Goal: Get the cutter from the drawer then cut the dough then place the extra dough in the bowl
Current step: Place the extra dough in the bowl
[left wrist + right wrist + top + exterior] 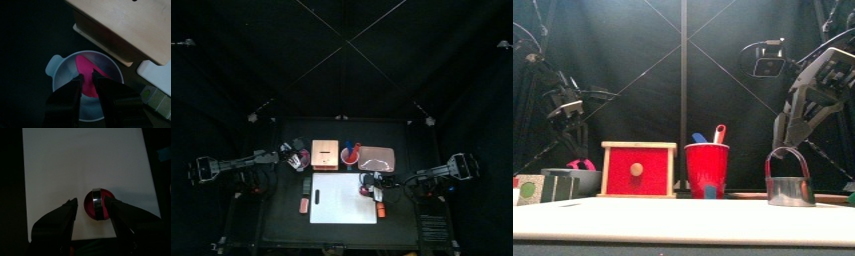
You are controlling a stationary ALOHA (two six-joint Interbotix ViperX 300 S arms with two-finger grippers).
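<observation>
Extra dough [83,69], a pink strip, sits inside the blue-grey bowl [63,72] at the surface's left edge, just left of the wooden box [637,170]. In the front view one end pokes above the rim. Left gripper [90,84] hangs directly over the bowl with jaws drawn close and the strip in the narrow gap, so it reads as pinching the near end. The strip's long axis runs straight away from the jaws toward the bowl's far wall, so the dough is below and ahead of them, inside the rim. The left arm is the one at the bowl and the right is well apart. Right gripper [91,200] hovers over the white cutting board [80,163] at the surface's front middle, jaws spread, one on each side of the cutter [99,203] and above its wire handle, not touching it as far as the front view shows. The cutter stands upright near the board's right edge with red dough inside the ring. Red cup [707,170] stands right of the box, toward the back. Judgement: cutting is done and the task is near its end. The next move is probably the left jaws letting go and rising clear. The risk is the strip sticking to a jaw and getting dragged out over the rim.
</observation>
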